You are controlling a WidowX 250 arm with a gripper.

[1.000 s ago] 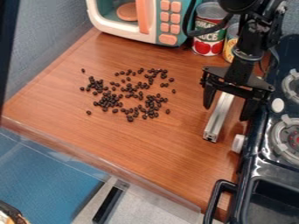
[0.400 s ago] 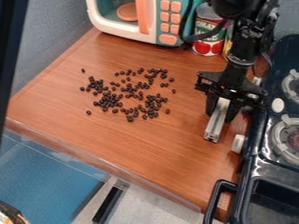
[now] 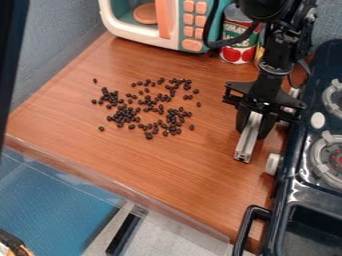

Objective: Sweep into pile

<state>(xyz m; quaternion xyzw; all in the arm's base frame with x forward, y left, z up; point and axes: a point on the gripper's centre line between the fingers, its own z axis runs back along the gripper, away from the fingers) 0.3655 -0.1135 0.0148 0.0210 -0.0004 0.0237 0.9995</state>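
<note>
At your one o'clock, you have an all-black arm [image 3: 284, 45] with a rounded housing [image 3: 264, 9] and a thin greyish collar [image 3: 272, 70] above the gripper [image 3: 254, 131]. Your black cable [image 3: 206, 36] bows out toward nine o'clock (quite a fat loop), while a wide, angular crosspiece [image 3: 264, 98] tops two dark, chunky fingers [image 3: 242, 121].

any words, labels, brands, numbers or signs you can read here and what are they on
Nothing I can quote with certainty.
Tomato can: lettering partly behind the arm's cable, too small to quote surely.
Yellow-labelled can: mostly hidden, unreadable.
Toy microwave buttons: no marks I can make out.
</note>
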